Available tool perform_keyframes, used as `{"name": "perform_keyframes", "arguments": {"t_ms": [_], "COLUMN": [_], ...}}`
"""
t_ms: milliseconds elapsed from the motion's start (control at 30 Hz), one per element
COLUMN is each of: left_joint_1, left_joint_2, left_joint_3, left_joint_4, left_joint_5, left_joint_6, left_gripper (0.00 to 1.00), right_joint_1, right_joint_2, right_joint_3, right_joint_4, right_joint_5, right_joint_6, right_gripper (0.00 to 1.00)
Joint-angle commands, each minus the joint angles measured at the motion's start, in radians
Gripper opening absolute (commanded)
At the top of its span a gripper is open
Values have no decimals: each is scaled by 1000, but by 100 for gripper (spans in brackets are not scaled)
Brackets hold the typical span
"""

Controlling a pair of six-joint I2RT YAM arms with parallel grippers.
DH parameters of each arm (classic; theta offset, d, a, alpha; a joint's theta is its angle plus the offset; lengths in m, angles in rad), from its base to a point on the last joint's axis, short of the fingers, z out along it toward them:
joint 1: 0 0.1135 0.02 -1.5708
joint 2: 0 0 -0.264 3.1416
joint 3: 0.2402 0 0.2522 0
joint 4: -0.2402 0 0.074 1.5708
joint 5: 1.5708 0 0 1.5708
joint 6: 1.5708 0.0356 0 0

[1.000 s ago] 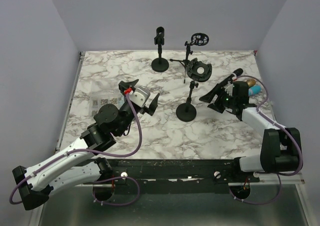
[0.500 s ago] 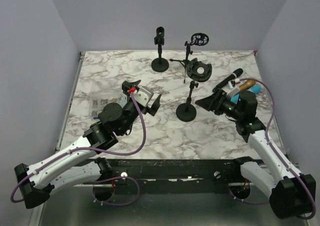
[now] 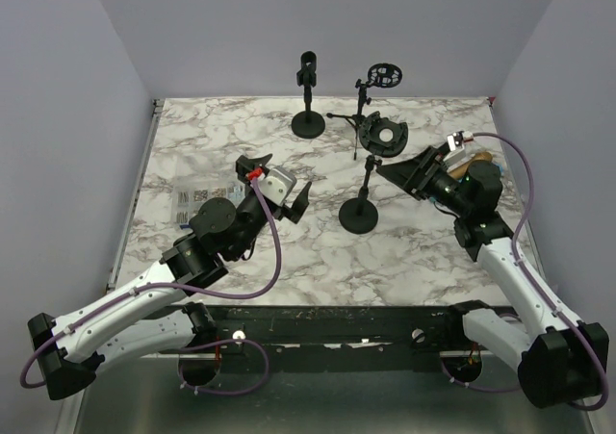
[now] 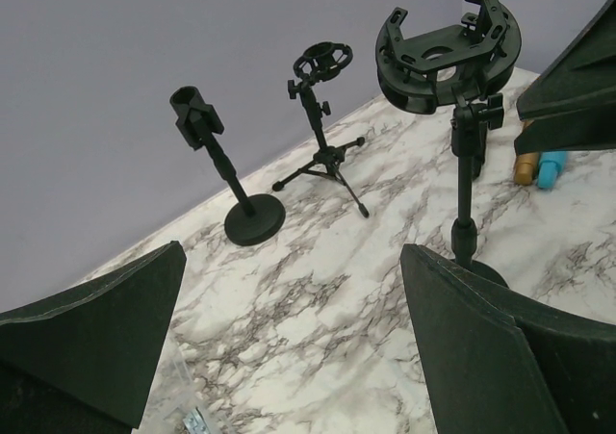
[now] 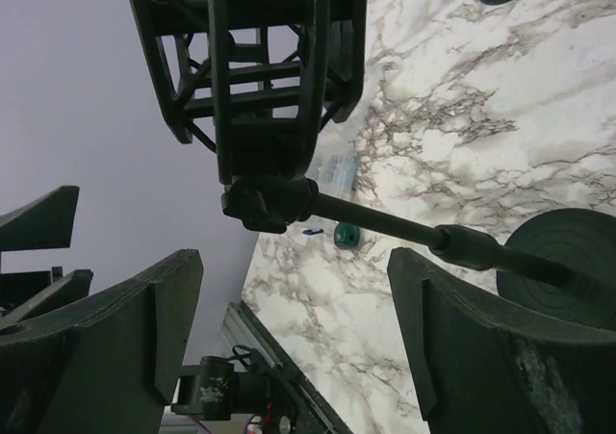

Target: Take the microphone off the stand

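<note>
**Both hands spread, the right one up beside the near stand**

The marble table [image 3: 212, 136] fills the middle of the top view, and my two arms come up from the bottom edge. My left arm [image 3: 125, 309] runs from the lower left toward the centre. My right arm [image 3: 515, 280] climbs the right side and bends back to the left.

Three stands are on the marble. The near stand [image 3: 359, 218] is just right of centre, with a round foot, a thin pole and a tilted black cradle [image 4: 448, 44] on top. In the upper middle stands a tripod stand [image 3: 364, 102] with a small ring on top. Left of it is a round-foot stand [image 3: 308, 102] with a clip on top. Both are well apart from my hands.

My right hand [image 5: 294, 290] is spread wide. In its own camera the near stand's pole and the knuckle under the cradle cross the gap between my fingers [image 5: 115, 357]. I cannot tell whether either finger touches the pole. In the top view my fingertips sit just right of the pole's upper part.

My left hand [image 4: 292, 261] is spread too and holds nothing. It hangs above the table left of centre, well apart from the near stand.

I cannot pick out the microphone in any view.

A tan cylinder [image 4: 525, 169] and a blue one [image 4: 549, 172] lie side by side at the right edge of the left wrist view. Some clear packets [image 3: 190, 199] lie at the left of the table.
</note>
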Motion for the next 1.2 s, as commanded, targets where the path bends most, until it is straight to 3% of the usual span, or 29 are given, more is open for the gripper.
{"name": "perform_keyframes", "arguments": {"t_ms": [0,267,800,1167], "left_joint_1": [-6,-11,-15,-20], "left_joint_2": [-7,-13,-27,-22], "left_joint_3": [18,21,20,20], "left_joint_4": [-3,-6,-4,-6], "left_joint_5": [15,20,17,22], "left_joint_6": [-10,-15,-9,-13], "left_gripper": [98,99,98,98], "right_joint_1": [0,14,117,163], "right_joint_2": [23,76,173,140], "right_joint_3": [50,65,77,9], "right_joint_4": [89,139,157,112], "right_joint_5": [-27,18,155,239], "right_joint_6": [60,124,104,97], "right_gripper": [86,85,48,39]}}
